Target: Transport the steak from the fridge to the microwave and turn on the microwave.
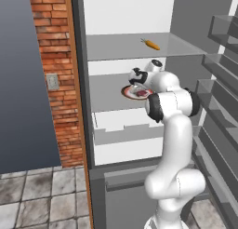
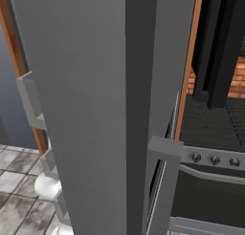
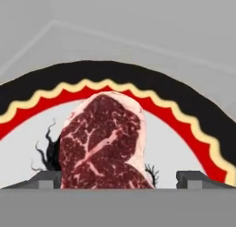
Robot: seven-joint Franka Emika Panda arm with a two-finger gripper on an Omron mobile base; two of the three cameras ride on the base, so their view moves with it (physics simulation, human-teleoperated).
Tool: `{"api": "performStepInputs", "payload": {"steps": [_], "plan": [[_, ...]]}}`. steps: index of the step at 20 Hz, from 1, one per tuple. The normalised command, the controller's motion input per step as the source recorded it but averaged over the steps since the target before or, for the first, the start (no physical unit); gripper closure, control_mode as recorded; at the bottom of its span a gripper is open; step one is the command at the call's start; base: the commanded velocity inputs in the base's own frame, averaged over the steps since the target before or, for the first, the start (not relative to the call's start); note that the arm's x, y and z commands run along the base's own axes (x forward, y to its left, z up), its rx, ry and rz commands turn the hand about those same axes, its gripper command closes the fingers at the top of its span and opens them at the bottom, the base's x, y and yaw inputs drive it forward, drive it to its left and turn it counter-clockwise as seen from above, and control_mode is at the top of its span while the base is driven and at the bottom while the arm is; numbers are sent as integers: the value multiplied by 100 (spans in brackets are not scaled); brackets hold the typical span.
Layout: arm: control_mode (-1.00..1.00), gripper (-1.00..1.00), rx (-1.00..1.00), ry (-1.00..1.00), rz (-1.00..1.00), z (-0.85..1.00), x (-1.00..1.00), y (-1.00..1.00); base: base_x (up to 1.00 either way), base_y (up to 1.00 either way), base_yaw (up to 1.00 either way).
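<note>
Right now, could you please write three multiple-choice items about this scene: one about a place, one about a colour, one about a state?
1. Where does the steak lie?
A. on the plate
B. on the floor
C. in a drawer

2. What colour is the carrot on the upper shelf?
A. blue
B. orange
C. white

3. How is the gripper?
A. shut on the carrot
B. shut on the plate
C. open, tips either side of the steak

Answers:
1 A, the meat rests on the patterned plate.
2 B, it shows orange against the grey shelf.
3 C, the hand view shows both tips apart, the steak between them.
</note>
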Motion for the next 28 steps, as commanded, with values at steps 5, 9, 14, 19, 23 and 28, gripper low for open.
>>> {"api": "performStepInputs", "payload": {"steps": [5, 9, 14, 19, 23, 28], "plan": [[-100, 100, 1, 37, 0, -100, -28, 0, 0, 0, 0], [-100, 100, 0, 17, 0, -100, -58, 0, 0, 0, 0], [-100, 100, 0, -5, 0, -100, -83, 0, 0, 0, 0], [-100, 100, 4, -40, 3, -100, -74, 1, 0, 0, 0], [-100, 100, 1, -67, 5, -100, -29, 21, 0, 0, 0], [-100, 100, 8, -65, 2, -86, -3, 14, 0, 0, 0]]}}
